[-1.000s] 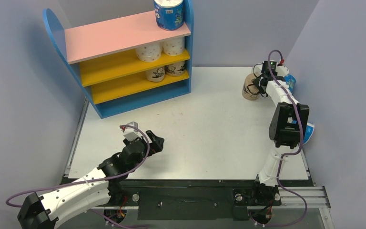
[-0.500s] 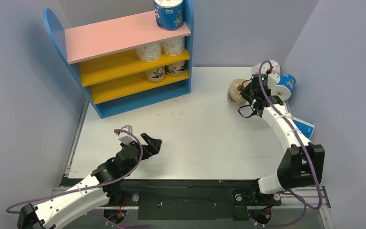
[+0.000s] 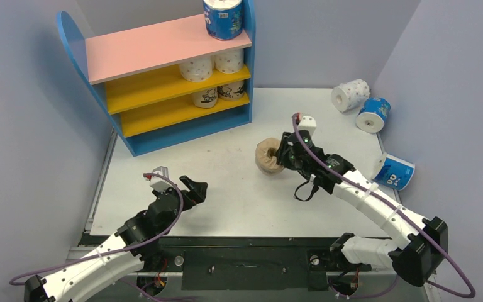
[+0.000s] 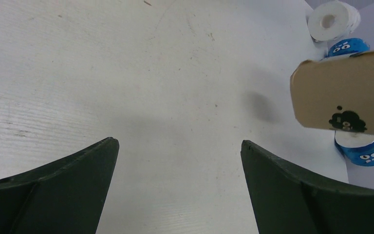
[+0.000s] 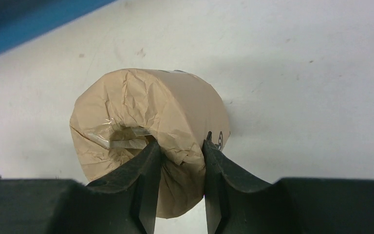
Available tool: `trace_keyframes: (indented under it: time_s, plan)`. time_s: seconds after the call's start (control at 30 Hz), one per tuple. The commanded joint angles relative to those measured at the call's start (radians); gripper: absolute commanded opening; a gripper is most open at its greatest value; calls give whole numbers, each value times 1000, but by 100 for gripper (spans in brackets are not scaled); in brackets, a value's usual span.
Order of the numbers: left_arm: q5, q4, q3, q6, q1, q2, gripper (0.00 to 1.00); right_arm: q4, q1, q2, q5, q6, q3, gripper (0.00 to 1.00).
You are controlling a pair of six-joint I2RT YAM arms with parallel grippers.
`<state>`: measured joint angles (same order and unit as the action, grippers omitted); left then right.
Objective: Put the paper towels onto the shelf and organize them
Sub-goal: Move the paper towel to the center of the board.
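My right gripper (image 5: 181,148) pinches 1 tan roll (image 5: 151,107) by its wall; it hangs above the table (image 5: 321,73). My left gripper (image 4: 177,146) gapes.

The widest free run is the bare tabletop (image 3: 245,207) between the front of the shelf (image 3: 75,44) and the near edge. Only the left hand (image 4: 178,142) sits there, low at the near-left, jaws spread on nothing. The middle is blocked by the tan roll (image 3: 265,157) pinched in the right hand (image 5: 181,146), and the right arm (image 3: 368,196) slants across the near-right behind it. The shelf's right ends are taken — a blue roll (image 3: 223,17) on the pink board (image 3: 138,53), two dotted rolls (image 3: 196,68) on the upper yellow board (image 3: 138,91), two printed tan rolls (image 3: 205,97) on the lower yellow board (image 3: 151,114) — while the left ends lie open. Three loose rolls (image 3: 373,114) crowd the far-right side by the wall (image 3: 453,94).
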<state>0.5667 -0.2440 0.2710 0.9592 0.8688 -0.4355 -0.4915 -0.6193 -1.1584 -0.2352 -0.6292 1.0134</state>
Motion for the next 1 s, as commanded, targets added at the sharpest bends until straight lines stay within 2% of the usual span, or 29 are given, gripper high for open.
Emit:
trace_keyframes:
  time_s: [0.0,0.33,0.6,0.67,0.87,0.97]
  plan:
    - [63,-24,57,-31,2,9,96,-18,-135,-44,-33,56,3,24]
    - [114,-66,88,-43,2,11,96,76,-216,-234,4,69,30,25]
    - [144,-52,66,-16,1,40,96,131,-223,-276,35,67,4,26]
    - [153,-53,65,-12,1,36,96,134,-223,-270,38,68,-3,29]
    - [176,-78,79,2,1,4,96,97,-222,-210,14,72,-6,58]
    - [181,-94,97,22,1,-21,96,68,-223,-170,-20,68,6,63]
